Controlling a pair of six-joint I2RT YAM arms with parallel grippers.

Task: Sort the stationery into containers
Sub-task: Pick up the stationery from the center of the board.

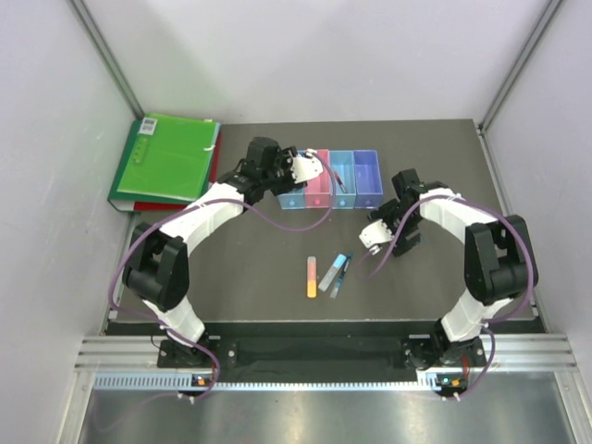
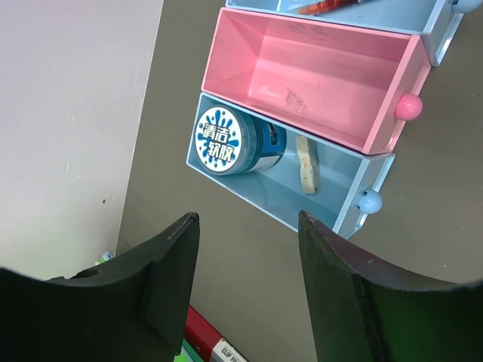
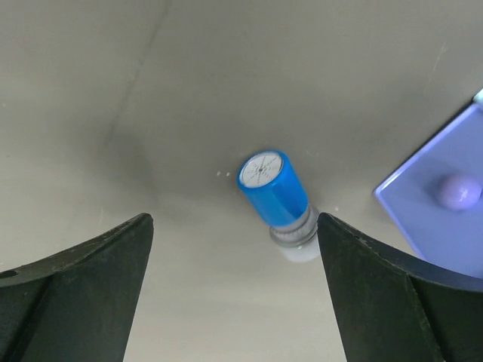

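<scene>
As it points down, right claw (image 3: 234, 226) gapes.

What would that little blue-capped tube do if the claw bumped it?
Round, and apparently standing on its narrow end, the blue-capped tube would probably tip easily and then roll. Its smooth plastic cap may slip in a pinch. It is small, so likely light.

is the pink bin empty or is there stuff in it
Empty: the left wrist view shows only the pink bin's bare floor; the light blue bin beside it holds the round tub.
</scene>
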